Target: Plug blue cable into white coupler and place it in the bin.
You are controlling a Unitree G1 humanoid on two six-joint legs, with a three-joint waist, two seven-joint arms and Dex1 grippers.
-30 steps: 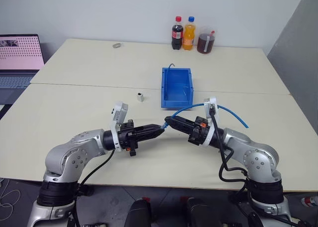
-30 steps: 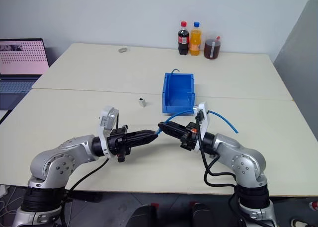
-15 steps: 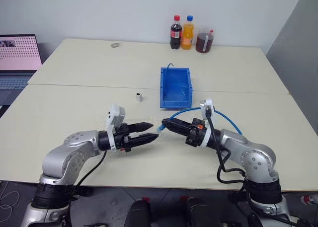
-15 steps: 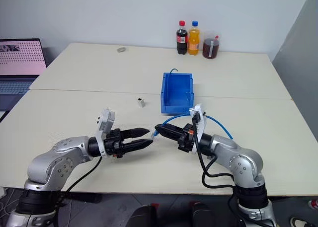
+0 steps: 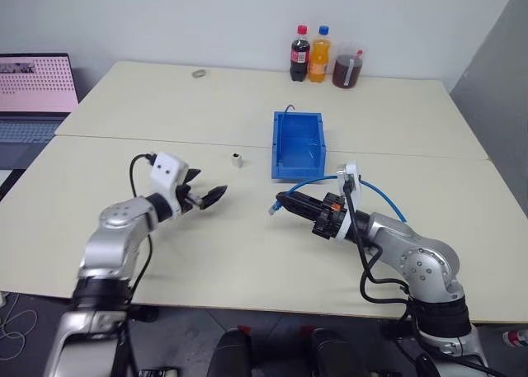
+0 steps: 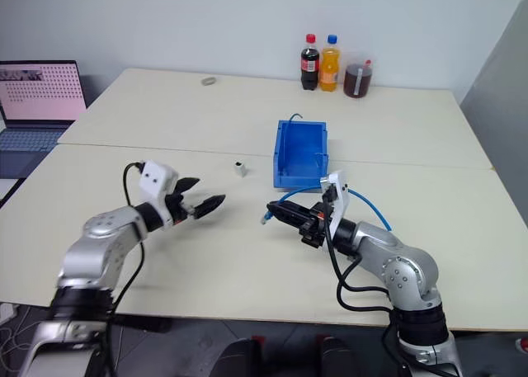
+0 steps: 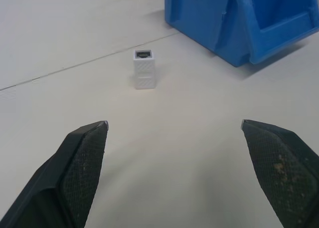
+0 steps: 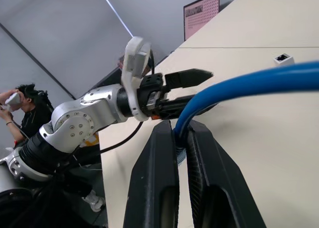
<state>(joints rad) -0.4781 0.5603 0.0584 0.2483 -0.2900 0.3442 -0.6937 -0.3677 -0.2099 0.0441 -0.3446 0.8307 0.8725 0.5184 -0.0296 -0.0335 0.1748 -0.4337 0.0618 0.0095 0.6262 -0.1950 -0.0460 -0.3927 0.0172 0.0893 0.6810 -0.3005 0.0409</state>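
The blue cable (image 5: pixel 381 191) is pinched near one end by my right gripper (image 5: pixel 280 201), which is shut on it; its clear plug (image 5: pixel 271 213) hangs just past the fingertips, above the table. In the right wrist view the cable (image 8: pixel 259 81) runs out from between the shut fingers (image 8: pixel 167 188). The white coupler (image 5: pixel 238 159) stands on the table left of the bin (image 5: pixel 297 171), socket upward. My left gripper (image 5: pixel 209 197) is open and holds nothing, near and left of the coupler (image 7: pixel 144 68), pointing toward it.
Two bottles (image 5: pixel 299 54) and a jug of dark liquid (image 5: pixel 346 70) stand at the far edge. A small grey object (image 5: pixel 198 73) lies far left of them. A laptop (image 5: pixel 33 84) sits beyond the left edge. A person (image 8: pixel 20 96) stands to the left.
My left gripper has opened and swung away to the left from the cable's plug end, now facing the coupler. The right gripper has kept still with the cable.
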